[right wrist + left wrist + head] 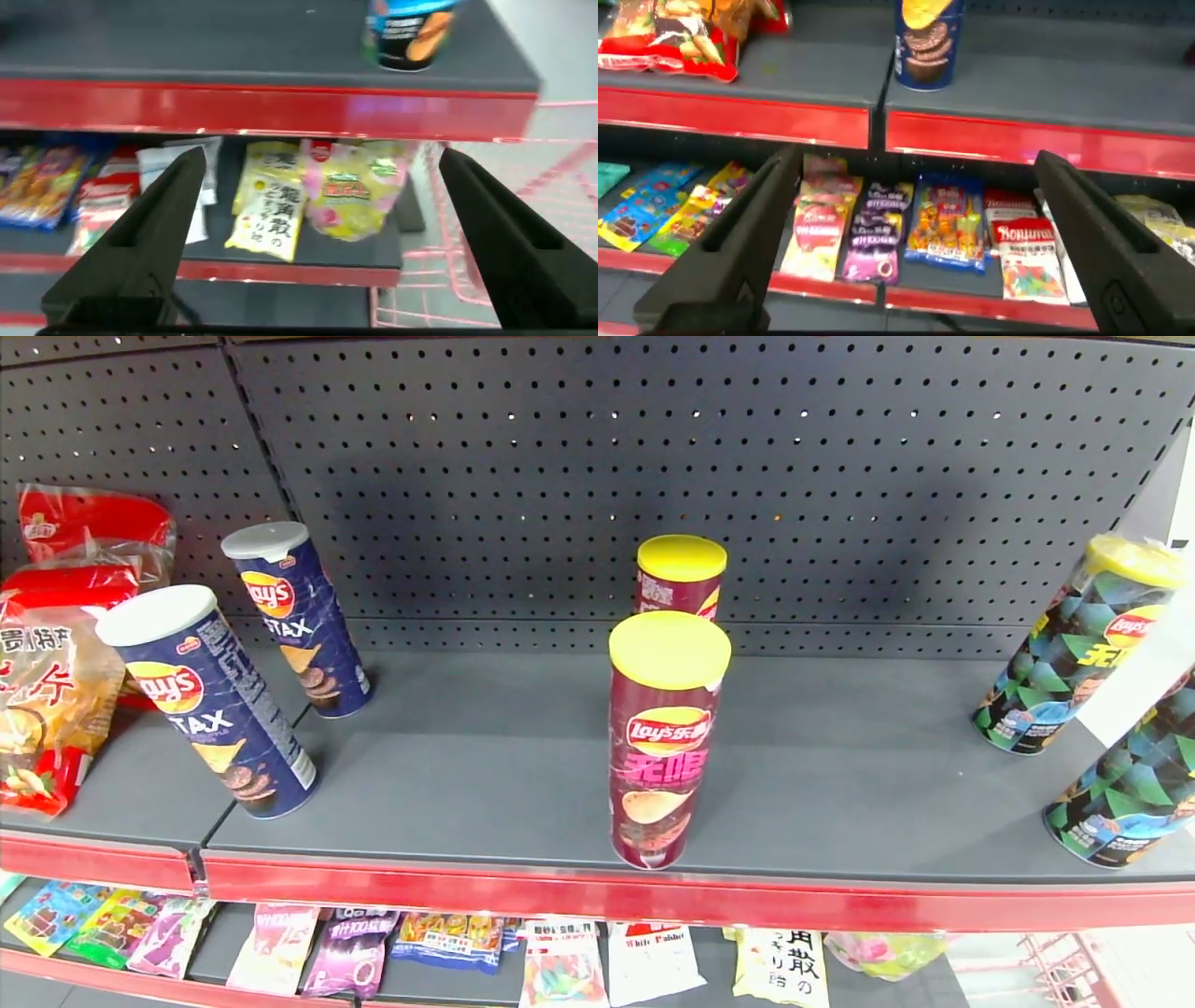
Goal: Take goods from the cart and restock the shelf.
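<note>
Both grippers spread wide, empty: left gripper (917,161), right gripper (320,161), both facing lower shelf rows. Pink wire cart (1060,963) low at robot's right, so right arm nearer. Goods inside hidden, probably lower. Shelf (523,775) straight ahead, above grippers.

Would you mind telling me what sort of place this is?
Probably a shop aisle, or a mock-up of one: a grey shelf with a pegboard back, chip canisters standing on it, and snack packets on the tier below.
</note>
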### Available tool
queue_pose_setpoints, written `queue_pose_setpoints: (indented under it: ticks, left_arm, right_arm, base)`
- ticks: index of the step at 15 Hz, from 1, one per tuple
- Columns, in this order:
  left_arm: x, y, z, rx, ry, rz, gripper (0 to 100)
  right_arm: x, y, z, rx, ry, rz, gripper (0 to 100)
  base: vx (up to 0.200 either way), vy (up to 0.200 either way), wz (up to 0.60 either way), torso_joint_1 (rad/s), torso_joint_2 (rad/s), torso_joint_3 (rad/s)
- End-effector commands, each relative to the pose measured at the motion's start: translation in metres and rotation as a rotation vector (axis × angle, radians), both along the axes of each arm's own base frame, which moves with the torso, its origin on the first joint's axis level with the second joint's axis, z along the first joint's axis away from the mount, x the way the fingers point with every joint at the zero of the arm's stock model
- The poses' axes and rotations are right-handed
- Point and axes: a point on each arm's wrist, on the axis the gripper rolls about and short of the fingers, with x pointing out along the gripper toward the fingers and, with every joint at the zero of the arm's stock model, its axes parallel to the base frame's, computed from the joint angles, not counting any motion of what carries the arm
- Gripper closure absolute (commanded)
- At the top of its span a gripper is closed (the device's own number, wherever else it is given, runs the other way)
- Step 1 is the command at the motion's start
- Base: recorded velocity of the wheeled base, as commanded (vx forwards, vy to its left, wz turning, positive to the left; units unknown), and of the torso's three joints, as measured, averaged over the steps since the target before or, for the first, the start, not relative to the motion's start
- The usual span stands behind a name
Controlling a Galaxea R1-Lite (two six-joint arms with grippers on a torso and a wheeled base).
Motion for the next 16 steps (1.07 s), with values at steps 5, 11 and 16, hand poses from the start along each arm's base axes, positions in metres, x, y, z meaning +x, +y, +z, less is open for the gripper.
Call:
queue_pose_setpoints:
  ticks: [5, 11, 16]
  left_arm:
    - [0.0027, -0.0001, -0.0095, -0.004, 0.031, -0.006, 0]
    - [0.0027, -0.0019, -0.0095, 0.014, 0.031, -0.085, 0]
    - [0.0027, -0.0015, -0.0095, 0.034, 0.032, -0.062, 0]
  right_arm:
    - [-0.0068, -0.0005, -0.0023, 0.001, -0.088, 0.020, 0]
    - [-0.0068, -0.0010, -0.0025, 0.005, -0.087, -0.004, 0]
    - [-0.0068, -0.0011, -0.0025, 0.012, -0.087, -0.009, 0]
  base:
    - [0.000, 0.000, 0.00, 0.000, 0.00, 0.000]
    - [0.000, 0.000, 0.00, 0.000, 0.00, 0.000]
    - [0.000, 0.000, 0.00, 0.000, 0.00, 0.000]
